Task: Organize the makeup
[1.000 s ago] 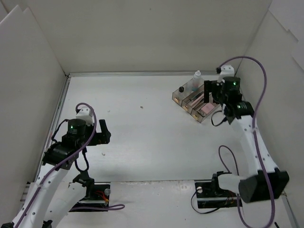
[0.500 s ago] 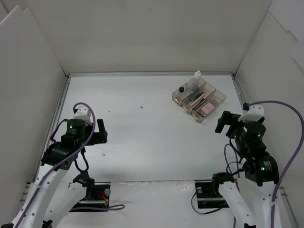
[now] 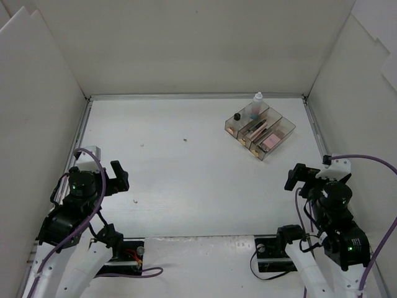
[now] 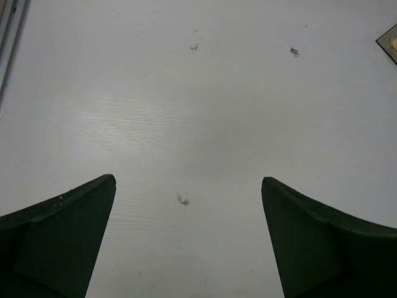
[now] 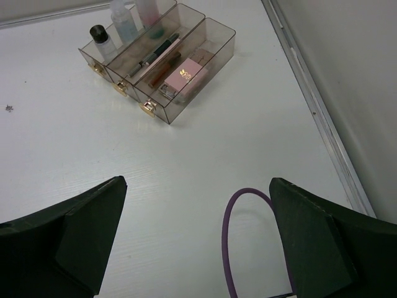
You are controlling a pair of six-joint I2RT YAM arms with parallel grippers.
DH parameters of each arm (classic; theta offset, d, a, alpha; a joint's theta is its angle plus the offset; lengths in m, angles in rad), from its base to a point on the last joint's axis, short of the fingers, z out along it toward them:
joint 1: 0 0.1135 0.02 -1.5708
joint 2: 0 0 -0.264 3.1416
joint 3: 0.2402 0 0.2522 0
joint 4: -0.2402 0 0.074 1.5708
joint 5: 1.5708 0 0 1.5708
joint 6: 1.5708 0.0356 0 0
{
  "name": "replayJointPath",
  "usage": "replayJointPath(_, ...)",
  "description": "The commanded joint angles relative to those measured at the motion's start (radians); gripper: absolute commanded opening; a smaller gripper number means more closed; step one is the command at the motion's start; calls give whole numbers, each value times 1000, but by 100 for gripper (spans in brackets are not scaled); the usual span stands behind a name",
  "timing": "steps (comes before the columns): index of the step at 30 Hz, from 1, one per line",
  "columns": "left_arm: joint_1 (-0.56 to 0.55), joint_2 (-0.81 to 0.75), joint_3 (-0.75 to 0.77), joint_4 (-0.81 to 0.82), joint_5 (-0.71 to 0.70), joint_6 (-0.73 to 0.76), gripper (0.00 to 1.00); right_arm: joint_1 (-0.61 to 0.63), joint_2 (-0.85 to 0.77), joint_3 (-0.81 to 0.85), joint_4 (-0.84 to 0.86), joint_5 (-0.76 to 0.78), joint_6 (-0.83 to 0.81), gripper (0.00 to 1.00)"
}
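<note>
The tray (image 5: 208,71) is smoky, brown-tinted clear plastic with gold knobs (image 5: 147,107). The square compact (image 5: 185,76) is pale pink, and one small bottle (image 5: 99,36) is clear with a black cap. The surface (image 5: 124,161) is white and finely ribbed, and the cable (image 5: 227,230) is purple.

Right wrist view crops the small clear bottles (image 5: 126,20) at its top edge.

The left arm (image 3: 68,214) and right arm (image 3: 335,211) have white links and black joints. Purple cables (image 5: 225,248) loop over them; the wedge-shaped fingers (image 4: 59,239) are dark.
</note>
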Motion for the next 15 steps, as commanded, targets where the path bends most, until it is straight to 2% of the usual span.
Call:
replayJointPath(1, 8, 8, 15, 41, -39, -8, 100, 34, -20, -6, 31, 86, 24, 98)
replayJointPath(7, 8, 28, 15, 39, -36, -11, 99, 83, -68, -3, 10, 190, 58, 98)
replayJointPath(15, 8, 28, 13, 45, -33, -8, 100, 86, -89, -1, -3, 218, 70, 98)
